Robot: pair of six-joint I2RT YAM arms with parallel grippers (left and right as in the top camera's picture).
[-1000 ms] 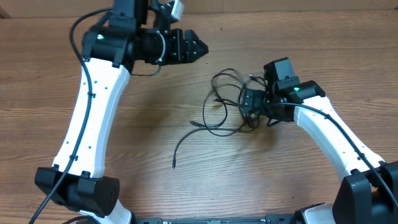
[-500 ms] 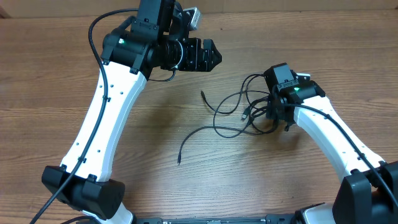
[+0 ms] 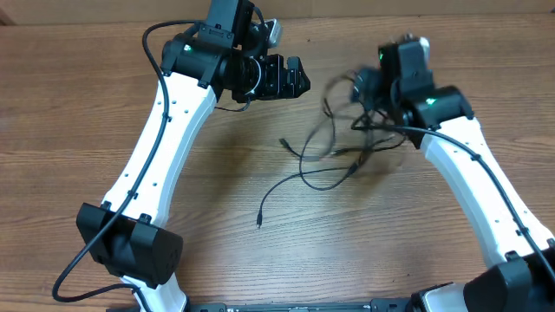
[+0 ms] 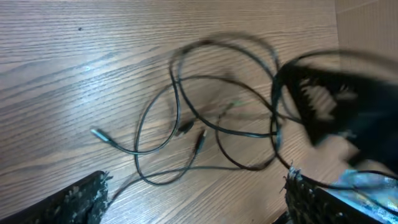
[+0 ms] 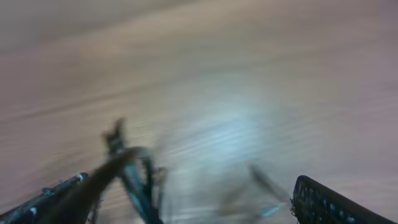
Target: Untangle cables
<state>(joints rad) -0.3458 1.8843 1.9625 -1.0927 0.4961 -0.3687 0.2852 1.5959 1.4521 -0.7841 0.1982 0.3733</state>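
The left claw (image 3: 304, 80) hangs spread above the worktop (image 3: 208, 199). The right claw (image 3: 358, 87) is blurred, but its fingers look spread too. The tangled cables (image 3: 323, 149) sit just beside it, one loose end trailing toward the worktop's middle.

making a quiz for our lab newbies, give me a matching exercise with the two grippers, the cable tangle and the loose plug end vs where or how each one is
Things:
1. left gripper
2. right gripper
3. cable tangle
4. loose plug end

Places or states:
A. lies alone, nearest the front of the table
B. smeared by motion blur, with strands running up to it
C. sharp in view, fingers apart, holding nothing
D. loose overlapping loops, right of centre

Pairs: 1-C, 2-B, 3-D, 4-A
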